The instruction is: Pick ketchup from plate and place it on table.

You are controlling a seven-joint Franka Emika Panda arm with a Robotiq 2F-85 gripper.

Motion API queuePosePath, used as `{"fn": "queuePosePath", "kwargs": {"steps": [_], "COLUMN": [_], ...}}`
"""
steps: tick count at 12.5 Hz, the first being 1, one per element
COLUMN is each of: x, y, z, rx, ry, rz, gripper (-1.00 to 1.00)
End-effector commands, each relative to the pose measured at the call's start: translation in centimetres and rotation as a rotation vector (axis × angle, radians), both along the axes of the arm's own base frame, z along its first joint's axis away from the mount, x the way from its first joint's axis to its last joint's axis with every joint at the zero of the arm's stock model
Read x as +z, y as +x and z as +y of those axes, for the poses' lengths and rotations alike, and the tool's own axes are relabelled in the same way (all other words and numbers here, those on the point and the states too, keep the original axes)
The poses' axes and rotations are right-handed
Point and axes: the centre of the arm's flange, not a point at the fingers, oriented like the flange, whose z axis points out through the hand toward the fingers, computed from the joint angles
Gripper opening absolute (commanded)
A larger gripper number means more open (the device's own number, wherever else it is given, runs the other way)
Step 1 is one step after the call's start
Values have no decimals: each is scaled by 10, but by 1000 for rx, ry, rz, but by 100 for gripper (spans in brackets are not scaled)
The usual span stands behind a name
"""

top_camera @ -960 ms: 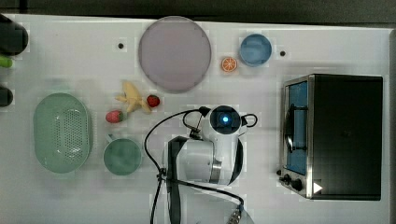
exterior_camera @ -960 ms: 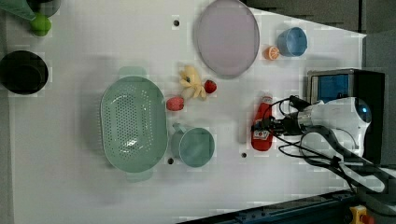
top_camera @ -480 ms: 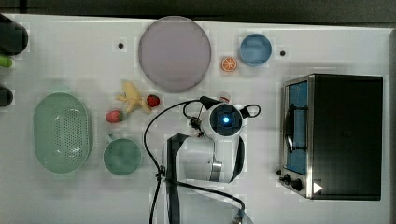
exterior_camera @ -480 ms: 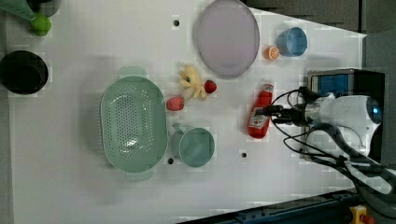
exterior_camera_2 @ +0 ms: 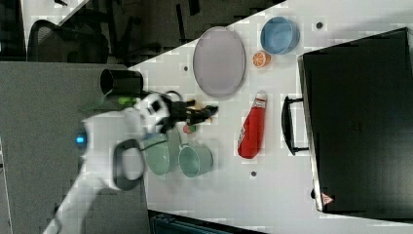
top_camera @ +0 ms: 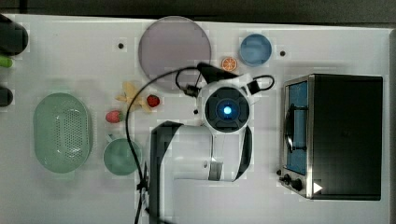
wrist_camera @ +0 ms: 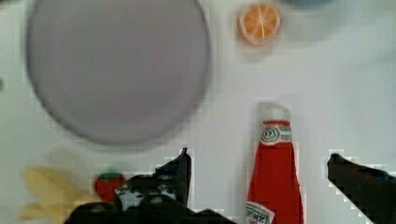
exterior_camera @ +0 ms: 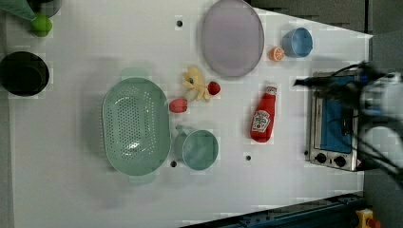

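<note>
**A:** So, closest in, what is the gripper [wrist_camera: 259, 157] doing?

**B:** Its two black fingers [wrist_camera: 180, 172] are standing spread wide apart and are gripping nothing. The red plastic ketchup bottle with a white cap [wrist_camera: 275, 177] is lying between them. Bare tabletop is showing on either side of it, so neither finger is touching it.

**A:** Where is the bottle sitting, then?

**B:** It is lying flat on its side on the broad white table [exterior_camera: 71, 190], off the plate. In the left view the bottle [exterior_camera: 263, 116] is resting between a small red strawberry-like piece [exterior_camera: 214, 88] and a silver toaster oven with a blue door [exterior_camera: 332, 123]. Its cap is pointing toward the plate's side of the table.

**A:** And past the bottle?

**B:** The large flat greyish-mauve round plate [wrist_camera: 116, 70] is lying bare, near the cap end but apart from it. A round orange slice [wrist_camera: 259, 22] is sitting beside the plate, and a small blue bowl [exterior_camera: 297, 42] is sitting just beyond the slice.

**A:** Anything further out?

**B:** A pale yellow banana-like peel [exterior_camera: 196, 83] is lying against the strawberry-like piece, with a pinkish-red berry-like piece [exterior_camera: 178, 105] nearby. A pale green cup [exterior_camera: 199, 149] and a pale green perforated oval colander [exterior_camera: 135, 126] are sitting side by side toward the left view's left.
</note>
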Motion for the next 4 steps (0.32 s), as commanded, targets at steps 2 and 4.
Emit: {"fn": "queuePosePath", "kwargs": {"steps": [2, 4], "x": [103, 150], "y": [6, 4], "z": [24, 26], "rx": [-277, -349], "ry": [46, 44], "rz": [79, 135], "gripper": [100, 100]}}
